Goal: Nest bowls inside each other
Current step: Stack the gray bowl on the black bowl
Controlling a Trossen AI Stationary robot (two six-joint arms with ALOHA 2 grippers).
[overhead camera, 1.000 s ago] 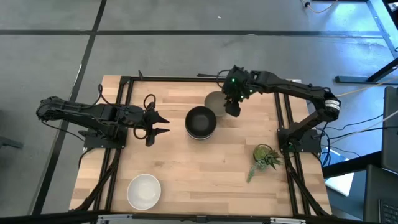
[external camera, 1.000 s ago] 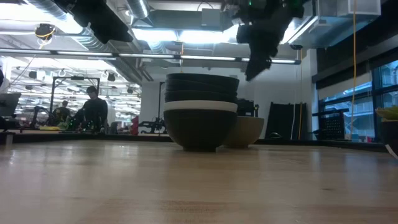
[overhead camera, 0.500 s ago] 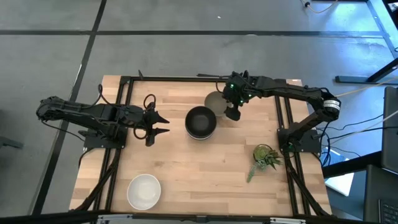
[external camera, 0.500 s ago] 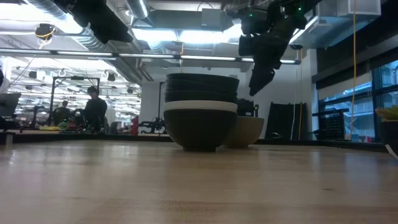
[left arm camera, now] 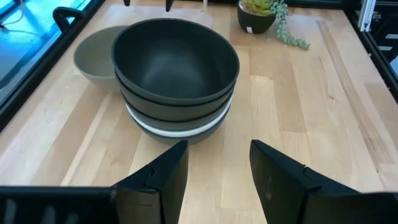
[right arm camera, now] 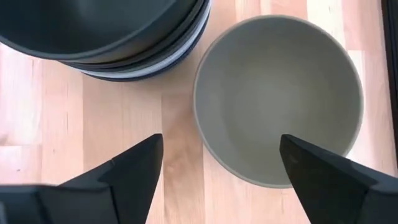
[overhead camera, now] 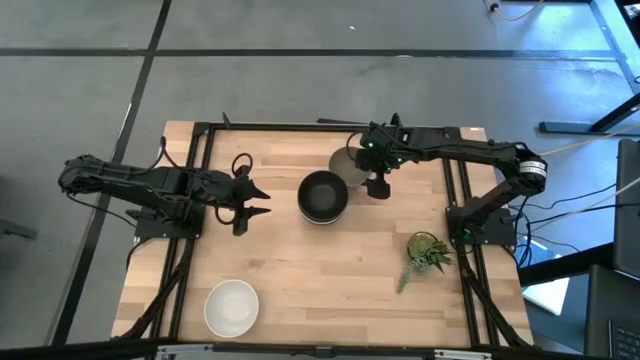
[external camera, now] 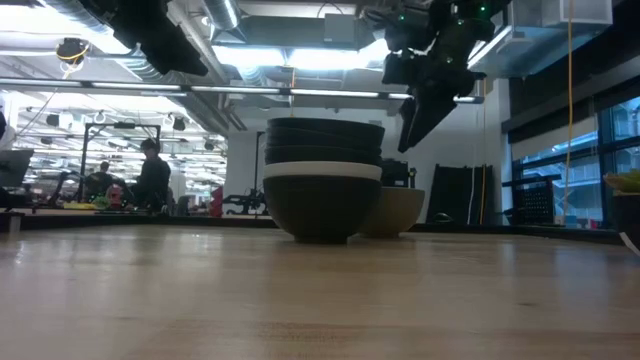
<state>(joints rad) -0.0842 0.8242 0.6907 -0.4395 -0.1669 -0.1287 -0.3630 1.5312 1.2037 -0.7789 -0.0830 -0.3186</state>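
Nearest the front edge of the table [overhead camera: 300, 290] a white bowl [overhead camera: 232, 307] sat alone, well apart from everything else and not yet nested.

Mid-table stood the stack of bowls [overhead camera: 322, 196]: black bowls nested with one white rim showing between them in the left wrist view; exact count could not be read. That part looked done.

Left gripper [overhead camera: 252, 201] waited beside the stack, on the table's left, fingers apart and empty.

Just beyond the stack, touching or nearly touching it, lay the grey-green bowl [overhead camera: 346, 164], empty and loose. Right gripper [overhead camera: 377, 186] hung above it, fingers spread wide, one finger over the bowl's rim and the other off to its side, nothing held.

Judged remaining: grey-green bowl into the stack, then the far white one. A plant sprig [overhead camera: 426, 254] lay off to the right, not involved.
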